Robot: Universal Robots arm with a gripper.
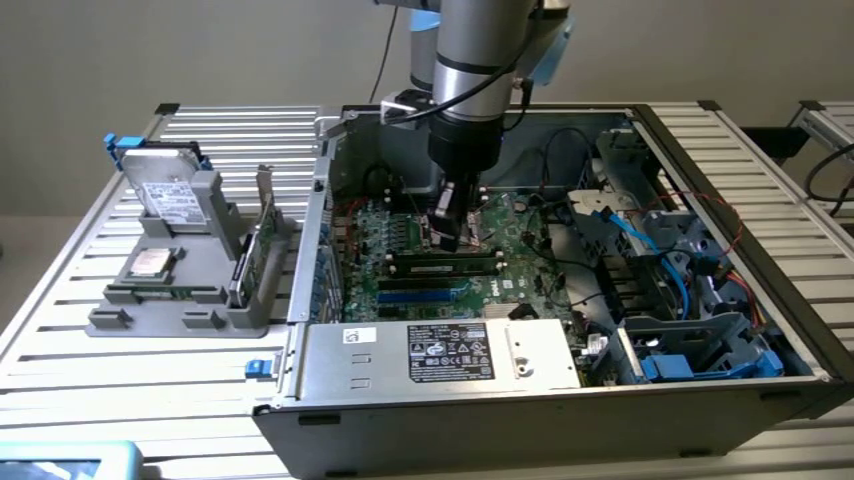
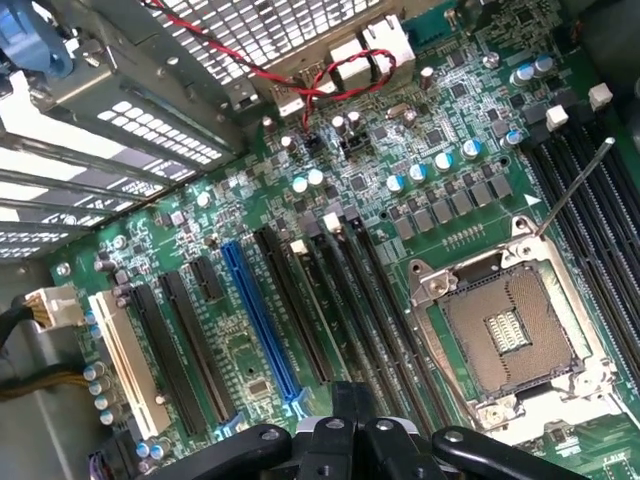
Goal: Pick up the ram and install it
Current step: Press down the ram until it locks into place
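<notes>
Near edge of case (image 1: 441, 420): power supply (image 1: 441, 352) with white label. Behind it, board (image 1: 400, 262); one ram (image 1: 445, 268) lies seated in a slot, at 6 o'clock from gripper (image 1: 451, 238). Fingers clenched, nothing seen between them, hovering just above the slots (image 2: 340, 290). Install looks largely done, I judge. CPU socket (image 2: 510, 335) empty. At 9 o'clock, tray (image 1: 187, 290) on table (image 1: 80, 340) holds drive (image 1: 171, 195) and card (image 1: 260, 235).

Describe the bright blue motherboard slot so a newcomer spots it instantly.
Inside the open grey computer case, find the green motherboard. In the slot row ending in a long cream plastic slot, it's the long blue plastic slot; its neighbours are black.
</notes>
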